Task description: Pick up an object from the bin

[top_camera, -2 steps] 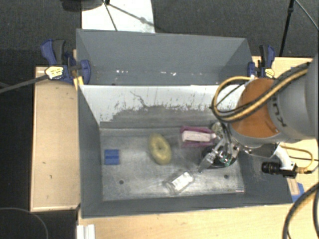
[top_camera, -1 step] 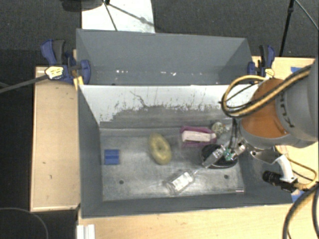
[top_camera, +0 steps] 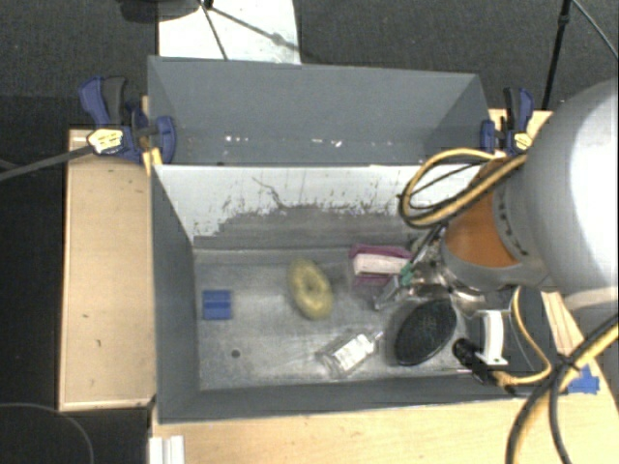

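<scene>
My gripper (top_camera: 408, 278) is low in the right part of the bin, right beside a pink and white block-shaped thing (top_camera: 377, 261) that lies by the back wall. A black oval thing with a meshed face (top_camera: 423, 333) lies just below the gripper, near the bin's front right. A small clear plastic packet (top_camera: 348, 352) rests on the floor to the left of the black oval.
A yellowish ring (top_camera: 311, 289) lies in the middle of the bin floor. A small blue cube (top_camera: 217, 304) sits far to the left. The arm with its orange cover and looped cables hangs over the bin's right side.
</scene>
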Robot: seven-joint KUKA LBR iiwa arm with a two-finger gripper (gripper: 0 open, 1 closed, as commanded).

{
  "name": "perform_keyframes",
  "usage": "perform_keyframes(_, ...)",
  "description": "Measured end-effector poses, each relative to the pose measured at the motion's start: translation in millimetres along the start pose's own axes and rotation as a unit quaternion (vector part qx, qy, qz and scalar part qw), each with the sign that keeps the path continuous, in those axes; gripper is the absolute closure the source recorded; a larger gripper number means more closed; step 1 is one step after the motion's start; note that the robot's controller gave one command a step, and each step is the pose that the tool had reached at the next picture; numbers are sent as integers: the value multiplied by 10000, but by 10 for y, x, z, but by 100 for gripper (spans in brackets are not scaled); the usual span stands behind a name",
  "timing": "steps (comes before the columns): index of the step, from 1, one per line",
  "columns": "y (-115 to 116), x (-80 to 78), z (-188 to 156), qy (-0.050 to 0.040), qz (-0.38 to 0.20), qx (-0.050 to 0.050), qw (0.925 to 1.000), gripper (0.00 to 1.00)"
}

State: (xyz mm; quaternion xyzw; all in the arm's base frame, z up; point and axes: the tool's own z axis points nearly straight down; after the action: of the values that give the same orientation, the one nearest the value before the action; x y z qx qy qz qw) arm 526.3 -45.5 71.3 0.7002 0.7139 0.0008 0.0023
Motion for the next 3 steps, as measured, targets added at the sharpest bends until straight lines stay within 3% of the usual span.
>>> perform_keyframes(1, -464, -131, -2, 10, 1559, 12, 9878, 0)
perform_keyframes(2, -449, -115, -9, 23, 1517, 5, 9884, 100)
perform_keyframes(3, -450, -117, -182, 6, 1475, 25, 9891, 100)
